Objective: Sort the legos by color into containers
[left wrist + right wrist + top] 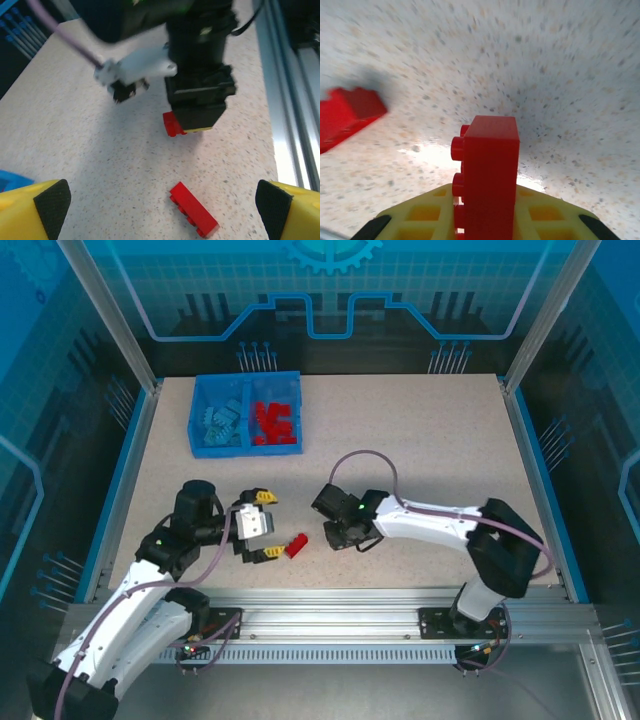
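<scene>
The containers are the two halves of a blue bin (205, 390) at the back left: light blue legos (220, 425) lie in its left half, red legos (275, 422) in its right half. A loose red lego (296, 545) (194, 209) rests on the table near the front. My left gripper (264, 525) (162, 202) is open, its yellow fingers (45, 207) high above the table, clear of that loose lego. My right gripper (333, 535) (487, 220), low over the table just right of it, is shut on another red lego (489, 170) (172, 124).
The speckled table (430, 460) is bounded by a blue rim and metal posts. An aluminium rail (340, 620) runs along the near edge, close to both grippers. The two grippers are a short way apart, with the loose lego (347, 120) between them.
</scene>
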Motion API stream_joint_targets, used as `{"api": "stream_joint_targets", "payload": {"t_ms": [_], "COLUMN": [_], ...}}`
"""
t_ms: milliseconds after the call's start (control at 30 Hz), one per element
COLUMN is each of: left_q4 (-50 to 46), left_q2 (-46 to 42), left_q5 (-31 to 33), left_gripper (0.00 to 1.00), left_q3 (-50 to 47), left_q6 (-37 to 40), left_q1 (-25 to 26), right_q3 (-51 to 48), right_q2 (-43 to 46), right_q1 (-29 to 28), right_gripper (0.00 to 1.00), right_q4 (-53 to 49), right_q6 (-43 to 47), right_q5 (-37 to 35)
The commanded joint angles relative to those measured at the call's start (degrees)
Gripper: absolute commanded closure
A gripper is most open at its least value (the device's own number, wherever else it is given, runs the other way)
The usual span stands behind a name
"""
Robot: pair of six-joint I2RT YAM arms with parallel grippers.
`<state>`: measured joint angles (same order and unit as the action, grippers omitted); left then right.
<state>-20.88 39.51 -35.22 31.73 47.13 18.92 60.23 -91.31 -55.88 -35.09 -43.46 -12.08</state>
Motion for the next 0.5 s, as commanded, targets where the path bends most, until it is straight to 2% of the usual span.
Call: {"api": "stream_joint_targets", "payload": {"t_ms": [0, 167, 300, 467], "left_q4": [7.3, 6.0, 1.5, 4.2], "left_q2": [0.8, 2.9, 4.2, 4.2], "left_q5": [6.4, 13.6, 20.1, 19.1], "left_gripper": [0.01, 0.01, 0.01, 0.01], "left_q3": [1.2, 6.5, 12.2, 11.1], "left_q6": [-15.2, -27.4, -39.3, -46.2], "left_q1": [-0.2, -2.2, -6.8, -12.1], "right_q3": [3.7, 10.0, 16.4, 27.3], "right_q2": [5.0, 7.8, 5.4, -3.8], "right_q1": [0.2, 1.3, 4.2, 7.4], "right_gripper": [0.77, 0.77, 0.77, 0.76], "right_q4": [-1.2, 1.7, 6.3, 9.5], "right_q6": [1.4, 9.0, 13.7, 18.5], "right_q5": [-4.4, -4.5, -2.3, -1.8]}}
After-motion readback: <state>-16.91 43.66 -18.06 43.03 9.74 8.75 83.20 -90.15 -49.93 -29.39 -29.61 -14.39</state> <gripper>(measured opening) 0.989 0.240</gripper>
